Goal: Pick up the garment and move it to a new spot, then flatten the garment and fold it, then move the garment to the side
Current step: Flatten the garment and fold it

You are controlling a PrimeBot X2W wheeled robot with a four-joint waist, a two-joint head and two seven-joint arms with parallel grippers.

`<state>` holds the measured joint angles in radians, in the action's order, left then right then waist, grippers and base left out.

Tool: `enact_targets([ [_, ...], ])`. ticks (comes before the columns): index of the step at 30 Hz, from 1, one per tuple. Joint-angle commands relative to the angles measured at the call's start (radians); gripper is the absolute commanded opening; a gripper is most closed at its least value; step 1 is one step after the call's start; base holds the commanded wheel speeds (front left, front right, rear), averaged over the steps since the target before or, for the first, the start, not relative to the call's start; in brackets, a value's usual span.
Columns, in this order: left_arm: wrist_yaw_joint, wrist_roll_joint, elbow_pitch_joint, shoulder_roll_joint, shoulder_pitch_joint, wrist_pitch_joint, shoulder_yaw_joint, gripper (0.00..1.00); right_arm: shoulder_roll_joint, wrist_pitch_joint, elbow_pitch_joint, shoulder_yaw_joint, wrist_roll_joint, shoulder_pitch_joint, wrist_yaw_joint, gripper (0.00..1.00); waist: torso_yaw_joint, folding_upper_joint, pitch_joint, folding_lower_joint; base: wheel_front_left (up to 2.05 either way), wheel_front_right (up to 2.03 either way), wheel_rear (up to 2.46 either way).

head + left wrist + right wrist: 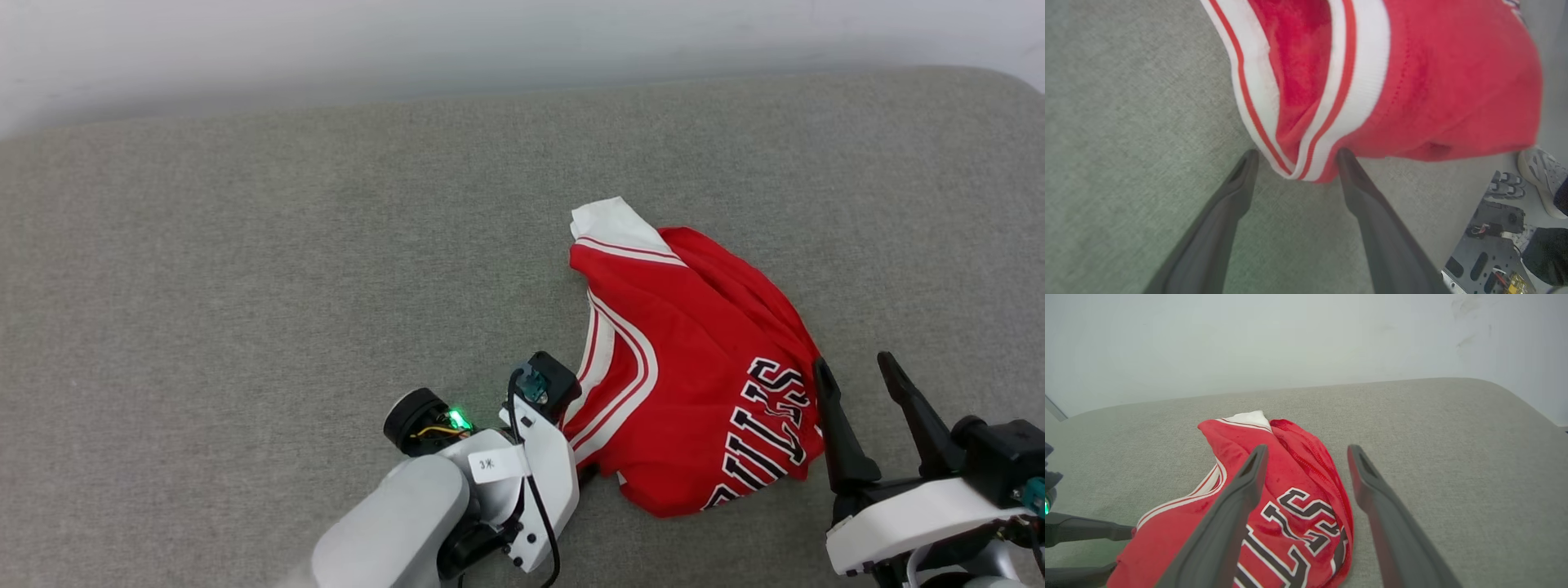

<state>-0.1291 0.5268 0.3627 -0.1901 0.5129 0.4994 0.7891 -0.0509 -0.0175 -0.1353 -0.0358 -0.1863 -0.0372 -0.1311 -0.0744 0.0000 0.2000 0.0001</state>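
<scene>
While your garment (686, 384) lies bunched, both grippers stand spread.
Left gripper (1296, 157) straddles its striped trim (1359, 81); right gripper (853, 363) sits beside the lettering (767, 425).

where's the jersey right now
In the head view the red jersey lies crumpled on the grey padded surface, right of centre, between the open left gripper at its striped trim and the open right gripper beside its lettering.

The left gripper (1296, 154), jaws wide apart, straddles the striped trim fold of the garment (1433, 81).
</scene>
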Motion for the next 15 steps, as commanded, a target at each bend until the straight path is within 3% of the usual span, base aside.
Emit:
enact_targets([
  [1,-0.002,0.016,0.019,-0.014,0.034,0.023,0.027,1.0,0.001,0.01,0.008,0.004,-0.011,0.019,0.001,1.0,-0.023,0.0,0.026,-0.0001,0.0,0.0,0.0],
  [7,-0.002,0.086,0.112,-0.035,0.066,0.136,0.126,1.0,0.001,0.03,0.039,0.014,-0.034,0.041,0.001,1.0,-0.047,0.0,0.055,-0.0001,0.0,0.0,0.0],
  [8,-0.002,0.104,0.124,-0.034,0.063,0.146,0.136,0.5,0.001,0.034,0.044,0.015,-0.036,0.042,0.001,1.0,-0.05,0.0,0.057,-0.0001,0.0,0.0,0.0],
  [9,-0.002,0.114,0.134,-0.036,0.063,0.152,0.147,0.28,0.001,0.036,0.05,0.014,-0.036,0.041,0.001,1.0,-0.051,0.0,0.058,-0.0001,0.0,0.0,0.0],
  [10,-0.002,0.12,0.141,-0.039,0.067,0.143,0.15,0.0,0.001,0.036,0.056,0.013,-0.038,0.041,0.001,1.0,-0.053,0.0,0.06,-0.0001,0.0,0.0,0.0],
  [15,-0.002,0.146,0.149,-0.06,0.075,0.066,0.127,0.0,0.001,0.04,0.078,0.0,-0.042,0.042,0.001,1.0,-0.036,0.0,0.048,-0.0001,0.0,0.0,0.0],
])
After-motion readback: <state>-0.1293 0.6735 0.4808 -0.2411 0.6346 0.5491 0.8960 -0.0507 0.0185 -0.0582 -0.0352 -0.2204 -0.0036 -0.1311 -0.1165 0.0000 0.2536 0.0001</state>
